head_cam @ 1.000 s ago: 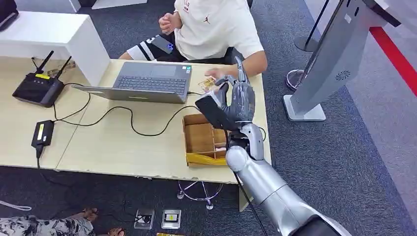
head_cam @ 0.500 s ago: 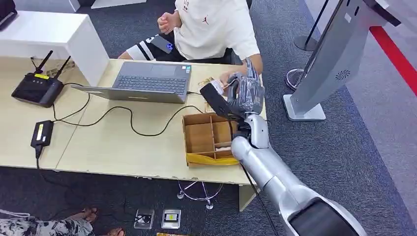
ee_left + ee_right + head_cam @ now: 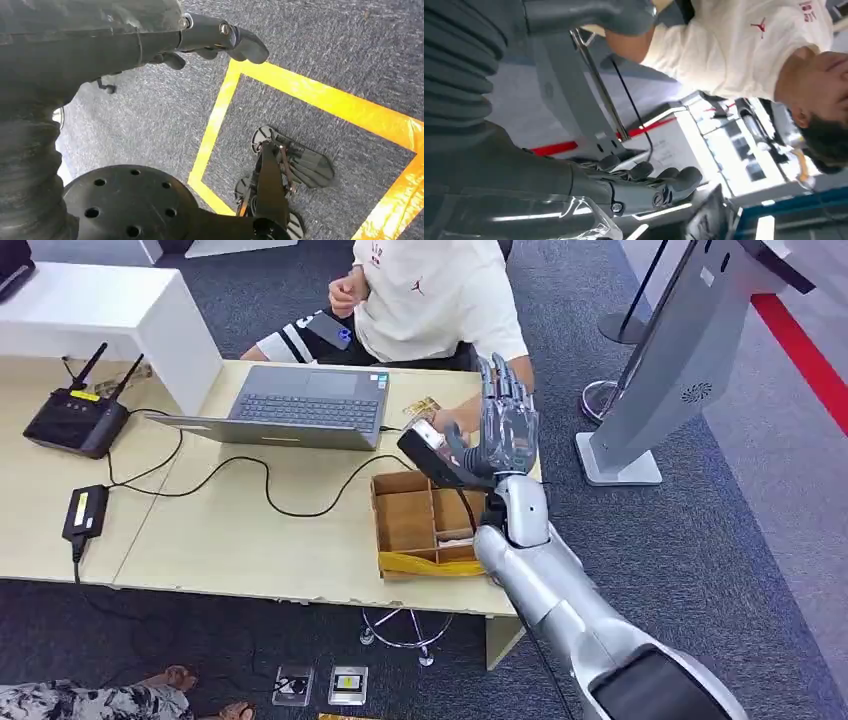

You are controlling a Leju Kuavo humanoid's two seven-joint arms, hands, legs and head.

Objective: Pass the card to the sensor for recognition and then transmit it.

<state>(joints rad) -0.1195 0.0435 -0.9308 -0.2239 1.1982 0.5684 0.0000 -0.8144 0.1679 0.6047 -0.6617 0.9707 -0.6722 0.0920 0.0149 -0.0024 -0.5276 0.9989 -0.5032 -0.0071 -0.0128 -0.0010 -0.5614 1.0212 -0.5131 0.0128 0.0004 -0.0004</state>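
Observation:
My right hand (image 3: 507,428) is raised above the far right corner of the desk (image 3: 230,530), fingers spread and pointing up, with nothing in it. In the right wrist view its thumb (image 3: 594,15) and fingers (image 3: 649,186) stand wide apart, with the person in a white shirt (image 3: 744,45) beyond them. A small beige card (image 3: 422,407) sits just left of my hand, at the fingertips of the person's hand (image 3: 452,423); whether the person grips it or it lies on the desk I cannot tell. A black box-shaped device (image 3: 433,454) sits beside my thumb. My left hand (image 3: 215,37) hangs over the carpet, holding nothing.
A grey laptop (image 3: 300,407) lies open on the desk, with a router (image 3: 78,420) and a power brick (image 3: 85,510) to its left and cables between them. A wooden divided box (image 3: 420,525) stands below my hand. A grey kiosk stand (image 3: 680,360) rises on the right.
My right hand, which had the black device at its thumb, has straightened up with fingers spread and shifted slightly right. The card has stayed near the person's hand by the laptop.

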